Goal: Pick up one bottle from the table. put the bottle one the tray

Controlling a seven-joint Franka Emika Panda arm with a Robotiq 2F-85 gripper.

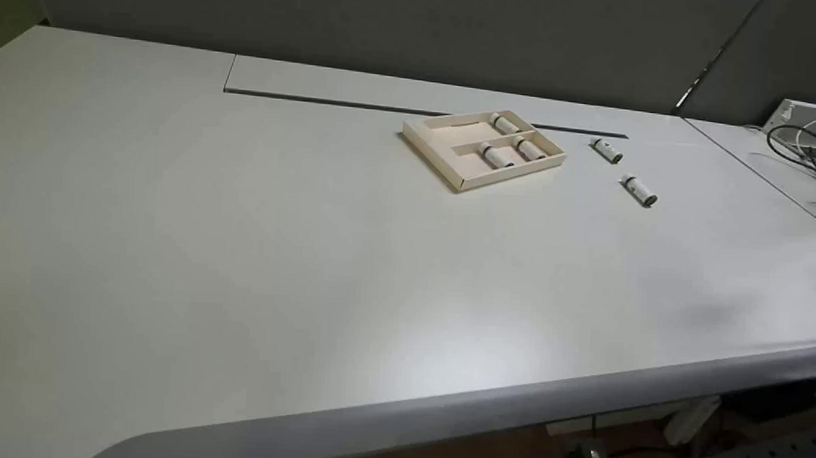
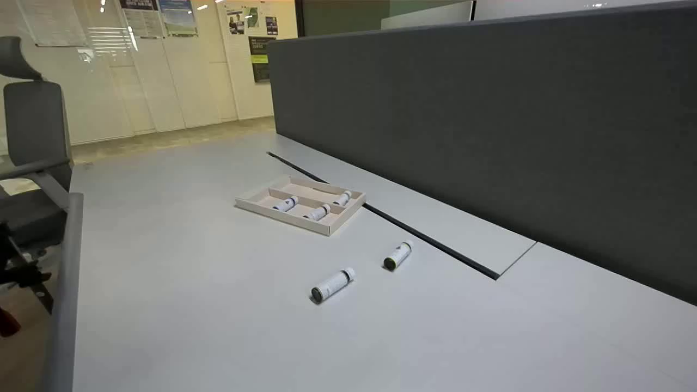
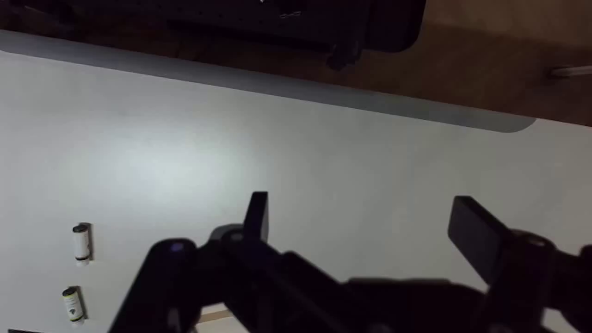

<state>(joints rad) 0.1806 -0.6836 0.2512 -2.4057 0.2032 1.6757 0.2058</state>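
Two whitish bottles with dark ends lie on the white-grey table point(image 1: 276, 251). One is the bottle nearer the tray's line point(image 1: 605, 150) point(image 2: 398, 256) point(image 3: 72, 306); the other bottle point(image 1: 637, 190) point(image 2: 332, 286) point(image 3: 81, 243) lies beside it. The beige tray point(image 1: 433, 151) point(image 2: 283, 218) holds three similar bottles lying down, two in one compartment and one in another. In the wrist view a corner of the tray point(image 3: 215, 316) shows behind the fingers. My gripper point(image 3: 358, 212) is open and empty above the table, with both table bottles off to its left. It is outside both exterior views.
A dark grey partition point(image 2: 463, 136) stands along the table's back edge, with a dark slot point(image 2: 435, 245) in the tabletop before it. Cables and a grey box point(image 1: 812, 129) are at the far right in an exterior view. A chair point(image 2: 38, 130) stands beyond the table's edge.
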